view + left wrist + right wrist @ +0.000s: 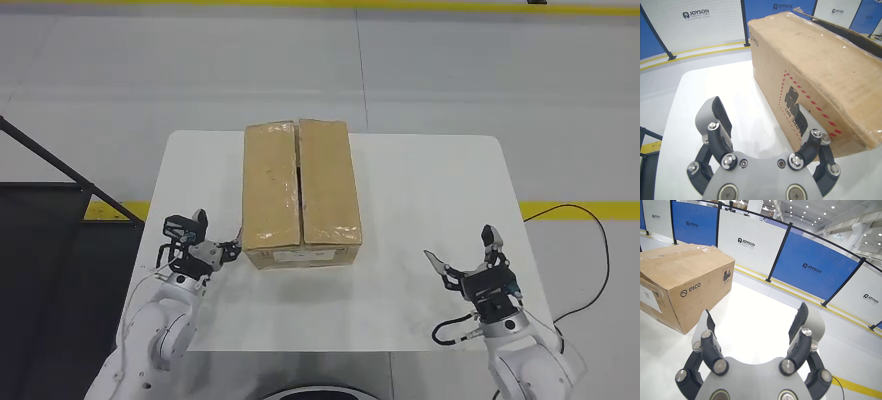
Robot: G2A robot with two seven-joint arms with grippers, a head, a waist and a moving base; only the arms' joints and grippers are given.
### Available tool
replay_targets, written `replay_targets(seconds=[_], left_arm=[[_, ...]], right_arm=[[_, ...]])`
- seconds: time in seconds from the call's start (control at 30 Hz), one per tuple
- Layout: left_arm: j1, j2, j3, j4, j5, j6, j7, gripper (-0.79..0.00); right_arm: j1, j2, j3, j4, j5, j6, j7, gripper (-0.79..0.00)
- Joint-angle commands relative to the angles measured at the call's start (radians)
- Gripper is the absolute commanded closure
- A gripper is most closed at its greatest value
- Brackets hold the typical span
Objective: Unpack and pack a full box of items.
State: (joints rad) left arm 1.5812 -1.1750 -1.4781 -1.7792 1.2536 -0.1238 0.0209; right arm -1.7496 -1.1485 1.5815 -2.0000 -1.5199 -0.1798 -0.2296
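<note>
That box sitting mid-counter looks stiff but probably heavy if it's full, and the tape looks slick, so I'd grab at the top flap seam, with the left tool spread wide beside its near corner and the right tool spread wide well off.
</note>
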Motion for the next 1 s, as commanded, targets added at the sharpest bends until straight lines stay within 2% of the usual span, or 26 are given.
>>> replay_targets(seconds=[0.0,0.5,0.8,0.97], left_arm=[[0.003,-0.001,0.012,-0.005,0.011,-0.008,0.005,-0.785],[0.023,-0.006,0.087,-0.051,0.043,-0.082,0.011,-0.785],[-0.012,-0.010,0.154,-0.062,0.073,-0.146,0.013,-0.785],[-0.004,-0.006,0.149,-0.070,0.107,-0.180,0.028,-0.785]], right_arm=[[0.002,0.000,0.003,0.002,0.001,-0.004,0.000,-0.785],[0.007,-0.001,0.007,0.022,-0.007,-0.039,-0.018,-0.785],[-0.023,0.002,0.045,0.009,-0.007,-0.055,-0.031,-0.785],[-0.035,0.002,0.058,0.003,-0.004,-0.060,-0.032,-0.785]])
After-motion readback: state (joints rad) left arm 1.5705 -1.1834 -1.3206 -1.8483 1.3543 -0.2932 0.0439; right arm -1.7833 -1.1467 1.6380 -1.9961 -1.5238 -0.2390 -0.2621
